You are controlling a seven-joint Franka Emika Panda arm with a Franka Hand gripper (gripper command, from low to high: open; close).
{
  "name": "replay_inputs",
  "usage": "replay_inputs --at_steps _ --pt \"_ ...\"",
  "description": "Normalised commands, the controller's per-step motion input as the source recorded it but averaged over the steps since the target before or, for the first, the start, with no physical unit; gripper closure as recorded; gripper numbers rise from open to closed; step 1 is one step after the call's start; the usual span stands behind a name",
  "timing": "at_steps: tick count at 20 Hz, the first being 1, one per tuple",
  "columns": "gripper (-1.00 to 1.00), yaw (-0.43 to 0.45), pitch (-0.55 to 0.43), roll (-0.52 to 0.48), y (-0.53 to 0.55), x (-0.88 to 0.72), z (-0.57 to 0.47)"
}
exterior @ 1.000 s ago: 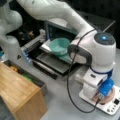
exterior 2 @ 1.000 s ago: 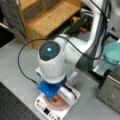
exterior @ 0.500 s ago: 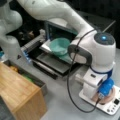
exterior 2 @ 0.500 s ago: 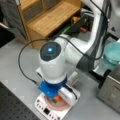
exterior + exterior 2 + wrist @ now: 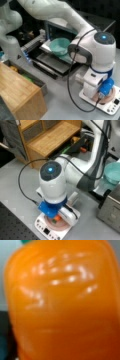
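Note:
My gripper [image 5: 56, 217] points straight down over a white kitchen scale [image 5: 44, 230] that carries a pink plate [image 5: 63, 226]. An orange toy vegetable [image 5: 57, 218] with a bit of green at its top sits on that plate right under the hand. It fills nearly the whole wrist view as a glossy orange surface [image 5: 62, 302]. In a front view the white wrist and its blue block [image 5: 107, 86] stand over the plate [image 5: 111, 96] and scale [image 5: 111, 107], hiding the fingers.
A teal bowl [image 5: 59, 46] rests on the open door [image 5: 53, 62] of a dark oven [image 5: 58, 31], also seen as the bowl [image 5: 113, 172] at a front view's right. A wooden shelf unit [image 5: 17, 92] [image 5: 50, 137] stands nearby. A black cable [image 5: 70, 92] loops over the grey table.

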Motion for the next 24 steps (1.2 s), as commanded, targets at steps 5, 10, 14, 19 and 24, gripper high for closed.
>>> replay_inputs --at_steps 5,10,14,19,24 --pt "1.0 0.041 0.011 -0.244 0.01 -0.17 0.23" --pt "1.0 0.058 0.032 -0.184 -0.04 -0.1 0.22" --pt "1.0 0.05 0.022 -0.117 -0.1 -0.05 0.15" --pt "1.0 0.045 0.046 -0.115 -0.09 -0.03 0.06" --pt "1.0 0.064 0.054 -0.068 -0.05 -0.04 0.18"
